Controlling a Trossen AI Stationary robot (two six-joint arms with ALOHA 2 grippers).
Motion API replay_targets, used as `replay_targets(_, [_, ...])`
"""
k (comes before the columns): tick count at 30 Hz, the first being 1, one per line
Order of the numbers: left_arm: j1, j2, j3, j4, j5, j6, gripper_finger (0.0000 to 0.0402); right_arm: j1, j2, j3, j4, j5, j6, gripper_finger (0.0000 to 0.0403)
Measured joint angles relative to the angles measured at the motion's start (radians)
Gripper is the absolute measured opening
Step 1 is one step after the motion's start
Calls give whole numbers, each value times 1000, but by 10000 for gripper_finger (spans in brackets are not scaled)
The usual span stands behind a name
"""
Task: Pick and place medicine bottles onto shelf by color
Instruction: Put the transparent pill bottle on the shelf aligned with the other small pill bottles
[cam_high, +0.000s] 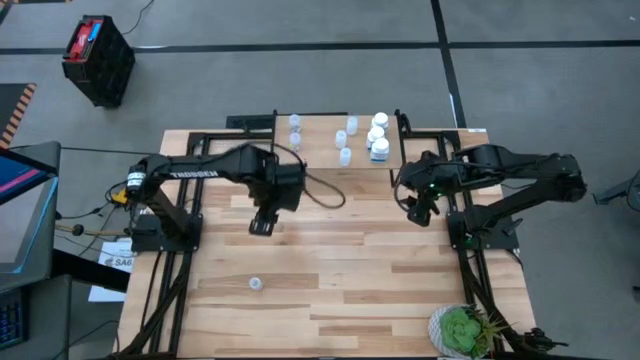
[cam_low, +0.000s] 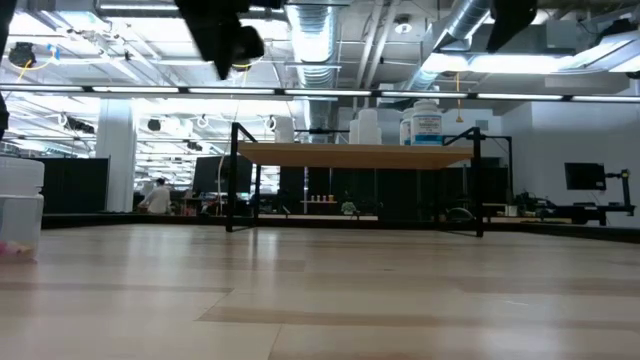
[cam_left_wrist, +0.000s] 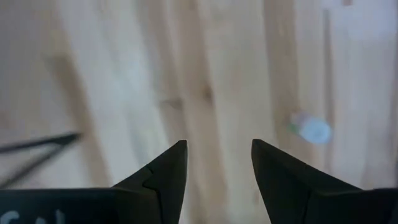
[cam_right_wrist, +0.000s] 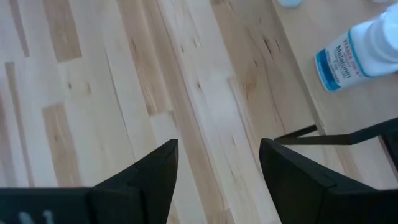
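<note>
- Nearest, one small pale-blue translucent bottle lies alone on the light-wood worktop, well short of the shelf.
- Midway, the left pincer and right pincer hover before the shelf, fingers apart, empty.
- Farthest, the small light-wood shelf on black legs carries pale-blue bottles and white bottles.
</note>
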Motion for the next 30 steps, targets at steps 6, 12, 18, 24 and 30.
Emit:
replay_targets(6, [-112, -6, -102, -30, 34, -123, 164, 0, 54, 0, -48, 0, -6, 248])
replay_targets(12, [-258, -61, -203, 38, 21, -280, 164, 21, 71, 0, -108, 0, -29, 248])
replay_targets(18, [-414, -166, -386, 227, -78, -527, 164, 80, 34, 0, -107, 0, -25, 248])
replay_targets(24, [-555, -239, -500, 382, -190, -817, 167, 128, -2, 0, -107, 0, -4, 248])
replay_targets(30, [-700, -221, -513, 430, -304, -945, 175, 150, -20, 0, -101, 0, 12, 248])
